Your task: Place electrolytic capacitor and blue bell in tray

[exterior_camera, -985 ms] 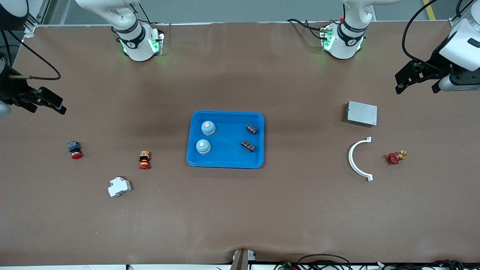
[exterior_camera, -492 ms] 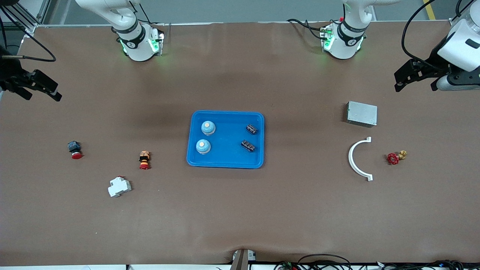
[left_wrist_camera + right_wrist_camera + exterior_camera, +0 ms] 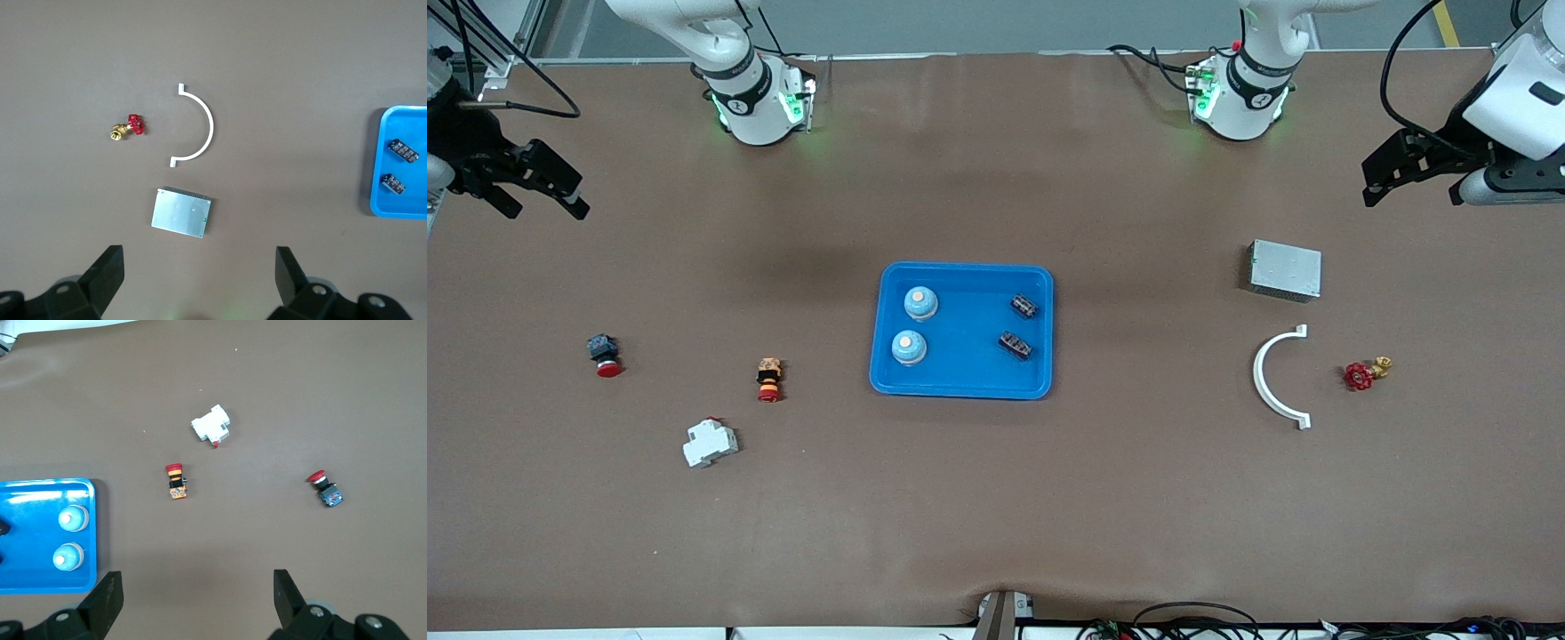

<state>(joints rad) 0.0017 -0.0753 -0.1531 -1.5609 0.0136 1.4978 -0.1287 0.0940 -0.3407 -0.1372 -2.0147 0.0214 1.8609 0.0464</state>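
My arms (image 3: 729,53) are white with black joint bands, green-lit bases (image 3: 1232,98), black cables and black two-finger grippers (image 3: 1392,173).

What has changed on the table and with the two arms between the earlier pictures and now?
Only the arms moved. The right end effector drew back toward the robots' side, at the right arm's end of the table; the left end effector shifted slightly above the grey metal box. Both are open and empty. The tray, with two blue bells and two capacitors, stayed as it was.

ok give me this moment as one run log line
tray: two blue bells, two capacitors inside | left gripper: open, empty, above metal box | right gripper: open, empty, over bare table
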